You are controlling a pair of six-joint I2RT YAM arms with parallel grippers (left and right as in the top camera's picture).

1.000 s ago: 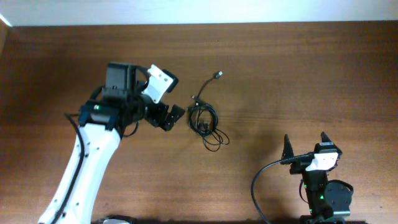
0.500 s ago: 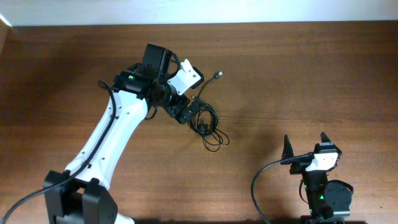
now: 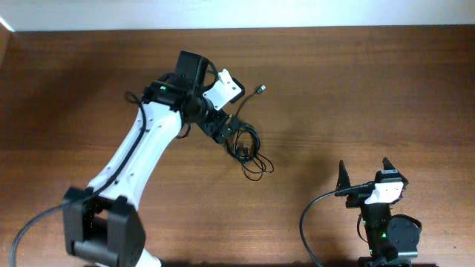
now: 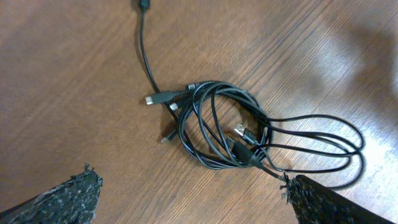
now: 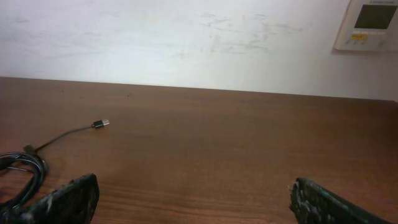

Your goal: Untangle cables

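The cables [image 3: 240, 147] lie in one black tangle in the middle of the brown table [image 3: 356, 89], with one strand running up to a plug [image 3: 261, 89]. My left gripper [image 3: 225, 132] hovers at the tangle's left edge, open. In the left wrist view the coiled cables [image 4: 239, 149] sit just ahead of the open left gripper [image 4: 186, 194], several small plugs poking out; the right fingertip [image 4: 311, 196] hovers above a strand. My right gripper [image 3: 364, 172] stands open and empty near the front right, far from the tangle. The right wrist view catches the cables [image 5: 36, 167] at far left.
Long loops [image 4: 329, 146] trail from the tangle toward the right. A white wall [image 5: 186, 37] with a control panel [image 5: 371, 23] rises behind the table's far edge. A thick black wire [image 3: 315, 215] curves beside the right arm's base.
The left arm has swung right and forward from the table's left side until its open gripper reached the tangle. The cables and the right arm have not moved.
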